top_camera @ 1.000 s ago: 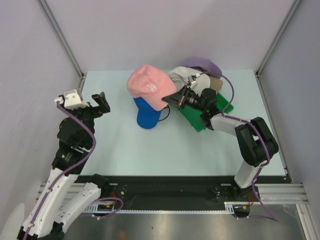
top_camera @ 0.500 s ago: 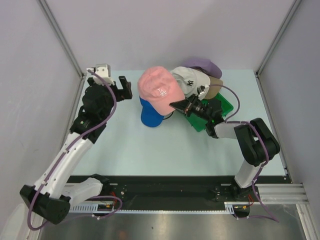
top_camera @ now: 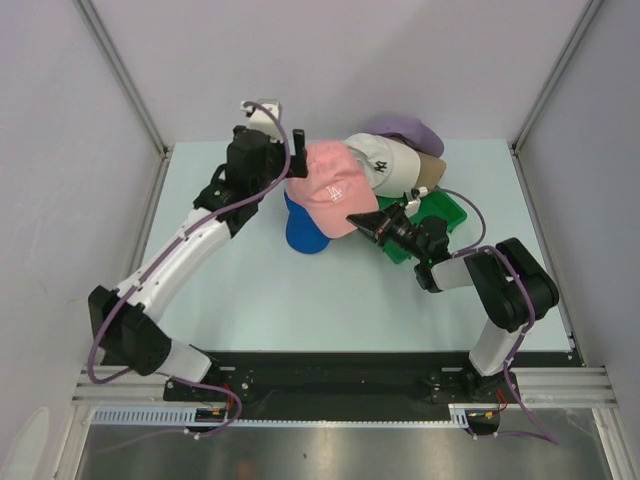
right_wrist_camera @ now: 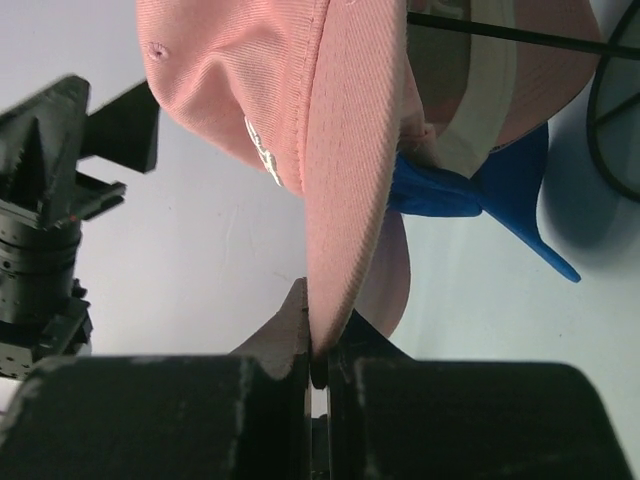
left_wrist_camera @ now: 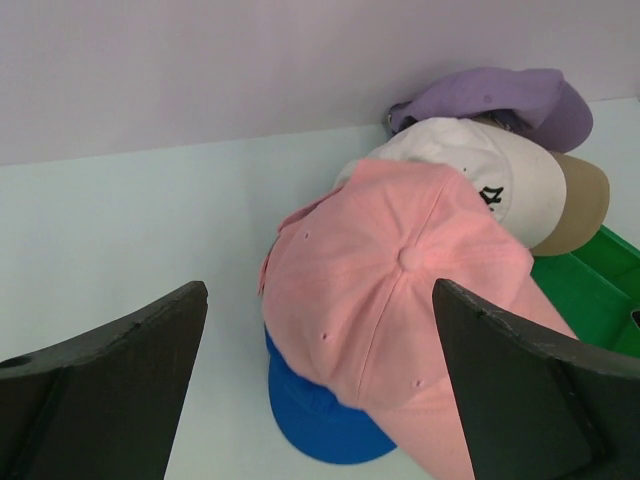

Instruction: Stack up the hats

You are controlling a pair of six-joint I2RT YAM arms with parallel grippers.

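pinching the rim of the pink cap's brim, the right gripper point(right_wrist_camera: 318, 345) has its two fingers drawn almost together, with only the fabric between them. the pink cap point(top_camera: 328, 185) rises from that grip, ahead and to the left of the fingers, with its crown up and tilted. under the right wrist, just behind the fingers, sits the green tray point(top_camera: 447, 212). the arm covers much of its floor, and what lies inside it under the arm cannot be told. the tan cap point(top_camera: 432, 170) sits at the tray's far edge. to the left of the right gripper, the blue cap point(top_camera: 303, 238) shows from beneath the pink one. in the right wrist view, thin black wire of a stand point(right_wrist_camera: 520, 38) crosses behind the pink cap's underside. beyond the right gripper the white cap point(top_camera: 385, 162) overlaps the tan one, and the lavender cap point(top_camera: 405, 130) lies farthest back. the left gripper point(top_camera: 292, 160) is spread wide and holds nothing. the pink cap's crown lies straight ahead of it, framed between the two fingers, and the wrist view shows no contact.
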